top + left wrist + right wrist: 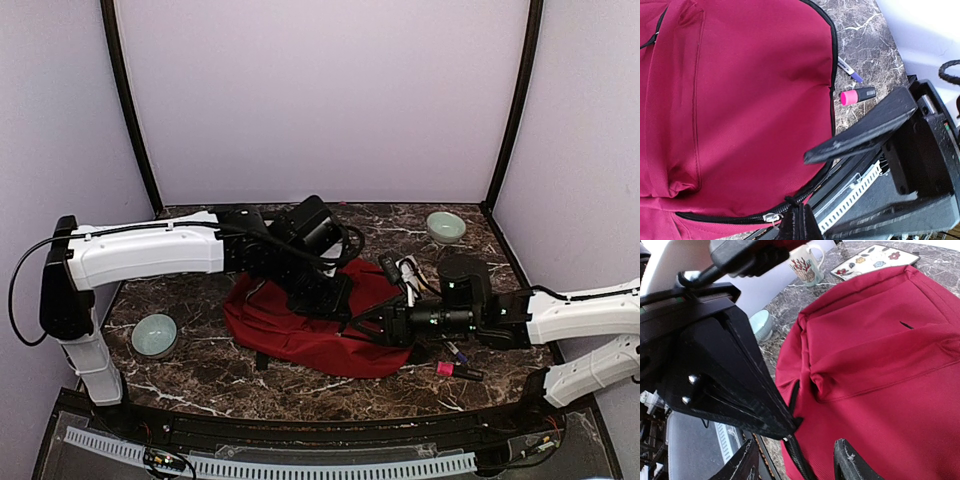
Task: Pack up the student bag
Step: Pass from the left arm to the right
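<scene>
Both tools spread over one flat student bag [300, 330], long axis left-right.

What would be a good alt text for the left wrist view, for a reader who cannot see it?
A dark-red student bag fills most of the view, lying on a dark marble table, its black zip running along the lower edge. Beside the bag lie a pink highlighter and a purple pen. A black finger of the right gripper crosses the foreground.

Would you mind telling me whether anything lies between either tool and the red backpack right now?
Nothing visible does. The left tool and the right tool are both right at the student bag, at its black zip line; actual contact isn't clear.
</scene>
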Controlling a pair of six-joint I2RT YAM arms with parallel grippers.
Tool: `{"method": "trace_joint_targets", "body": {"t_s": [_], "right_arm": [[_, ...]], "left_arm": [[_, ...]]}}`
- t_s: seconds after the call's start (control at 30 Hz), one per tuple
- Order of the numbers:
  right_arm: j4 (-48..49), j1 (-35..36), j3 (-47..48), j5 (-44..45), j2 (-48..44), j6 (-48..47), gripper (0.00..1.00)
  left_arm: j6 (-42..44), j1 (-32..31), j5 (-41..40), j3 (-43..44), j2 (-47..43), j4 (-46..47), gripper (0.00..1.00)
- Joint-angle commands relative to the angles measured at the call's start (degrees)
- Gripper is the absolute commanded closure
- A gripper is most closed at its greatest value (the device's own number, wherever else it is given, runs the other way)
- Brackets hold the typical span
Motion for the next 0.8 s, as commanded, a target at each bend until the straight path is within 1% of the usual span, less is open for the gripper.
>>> {"method": "trace_joint_targets", "body": {"t_s": [0.0, 0.27, 0.5, 0.63, 0.77], "right_arm": [[10.45, 0.78, -1.43, 0.07, 0.96, 3.90, 0.48], [12.29, 1.14, -0.87, -0.97, 2.77, 3.95, 0.48], [10.78, 1.69, -0.86, 0.30, 3.04, 3.78, 0.50], [10.21, 2.61, -0.69, 2.22, 3.07, 3.23, 0.54], [10.98, 3.43, -0.48, 4.95, 3.01, 2.94, 0.65]], "left_arm": [[1.22, 0.33, 1.97, 3.06, -0.66, 2.76, 1.00], [0.33, 1.28, 2.94, 5.13, -0.55, 3.22, 1.00], [-2.32, 2.21, 2.43, 7.07, 1.04, 2.10, 1.00], [-3.40, 2.97, 3.62, 7.56, 1.51, 2.92, 1.00], [-3.79, 3.40, 5.10, 8.65, 2.23, 3.59, 1.00]]}}
